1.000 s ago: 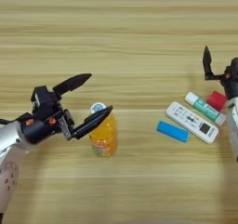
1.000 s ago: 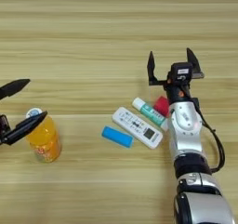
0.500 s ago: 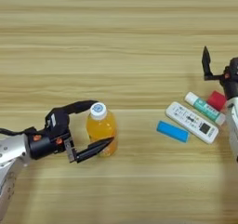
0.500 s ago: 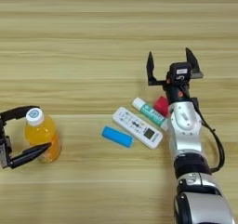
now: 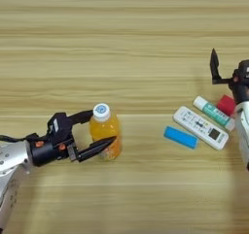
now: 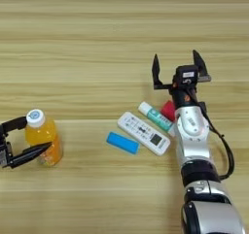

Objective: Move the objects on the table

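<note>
The small orange-juice bottle [image 5: 105, 132] with a white cap stands upright at the left of the wooden table [image 5: 121, 34]. My left gripper [image 5: 103, 127] is closing on it, one black finger behind its neck and one across its front. At the right lie the white remote control [image 6: 143, 132], the white-and-green tube [image 6: 155, 115], the small red cube [image 6: 168, 109] and the flat blue block [image 6: 122, 143]. My right gripper [image 6: 176, 58] is open, fingers spread wide, just beyond the red cube and holding nothing.
The right forearm [image 6: 192, 136] runs from the bottom edge up beside the remote and the tube. The left arm [image 5: 14, 155] comes in from the left edge. Bare planks span the far half of the table and the gap between bottle and block.
My left gripper swung down from a wide-open pose, came around the bottle and began closing on it; the bottle shifted slightly left. The right arm and the other objects stayed still.
</note>
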Tool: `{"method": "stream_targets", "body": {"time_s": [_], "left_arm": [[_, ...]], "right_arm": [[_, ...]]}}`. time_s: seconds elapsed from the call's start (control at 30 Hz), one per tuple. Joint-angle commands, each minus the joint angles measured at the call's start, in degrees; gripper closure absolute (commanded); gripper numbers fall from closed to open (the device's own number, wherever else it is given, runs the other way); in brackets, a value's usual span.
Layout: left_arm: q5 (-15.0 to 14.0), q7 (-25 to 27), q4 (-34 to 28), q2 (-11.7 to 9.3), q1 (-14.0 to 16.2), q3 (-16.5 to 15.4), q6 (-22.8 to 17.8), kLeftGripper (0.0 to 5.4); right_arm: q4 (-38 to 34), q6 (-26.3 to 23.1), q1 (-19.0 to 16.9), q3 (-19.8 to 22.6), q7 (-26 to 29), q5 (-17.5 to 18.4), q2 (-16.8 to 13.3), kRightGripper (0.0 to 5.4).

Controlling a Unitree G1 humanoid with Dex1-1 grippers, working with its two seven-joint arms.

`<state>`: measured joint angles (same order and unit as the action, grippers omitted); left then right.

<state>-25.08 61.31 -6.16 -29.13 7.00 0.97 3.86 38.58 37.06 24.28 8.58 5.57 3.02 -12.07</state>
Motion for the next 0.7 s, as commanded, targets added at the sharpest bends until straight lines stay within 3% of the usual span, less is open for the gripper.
{"method": "stream_targets", "body": {"time_s": [0.03,0.13,0.27,0.4,0.7], "left_arm": [[0.6,-0.1,0.4,0.1,-1.0,0.2,0.7,1.91],[0.4,-0.1,0.4,0.1,-1.3,-0.1,0.8,1.91],[-2.5,1.2,-1.2,-0.1,-2.1,-0.9,-0.5,1.91],[-3.6,1.7,-2.1,-0.3,-4.2,-1.1,-1.5,1.91],[-3.7,3.7,-3.8,-0.2,-10.5,0.9,-3.7,1.91]], "right_arm": [[-0.4,0.4,0.2,-0.2,0.5,0.2,0.3,0.00],[-1.9,-1.0,-0.2,-1.8,5.5,2.2,0.5,0.00],[-11.2,-7.0,-1.6,-5.4,18.1,9.6,0.2,0.00],[-21.0,-14.5,-4.0,-8.1,27.8,15.5,-1.5,0.00],[-38.4,-31.0,-8.9,-12.9,48.4,24.6,-11.3,0.00]]}}
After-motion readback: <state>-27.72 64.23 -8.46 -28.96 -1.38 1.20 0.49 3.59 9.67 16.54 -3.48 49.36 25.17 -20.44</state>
